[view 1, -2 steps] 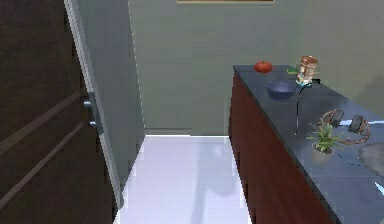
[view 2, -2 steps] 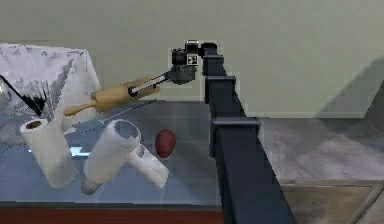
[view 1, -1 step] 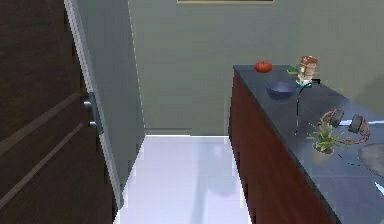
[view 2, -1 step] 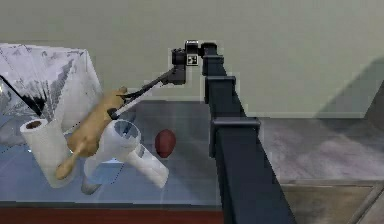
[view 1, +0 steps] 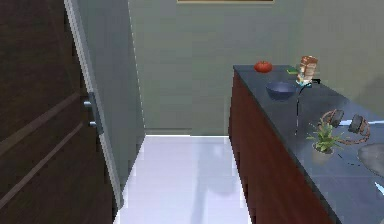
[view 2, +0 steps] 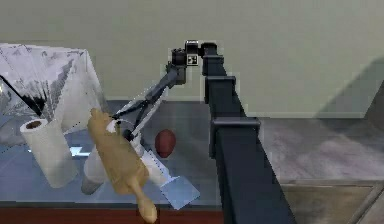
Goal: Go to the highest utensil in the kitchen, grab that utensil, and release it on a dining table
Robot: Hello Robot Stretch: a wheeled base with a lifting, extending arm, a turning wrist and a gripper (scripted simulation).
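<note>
Reach stage: jaws at tabletop (view 2: 195,150), rolling pin (view 2: 120,165) just beside them (apart or together, holding anything: cannot tell); carry, release pending.

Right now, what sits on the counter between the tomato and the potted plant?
A dark blue bowl sits on the counter between the tomato and the potted plant, in the forward view.

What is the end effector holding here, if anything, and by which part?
Cannot be told: the end effector ends amid things lying on the counter, near a tan rolling pin and a spatula, so a hold cannot be confirmed.
</note>
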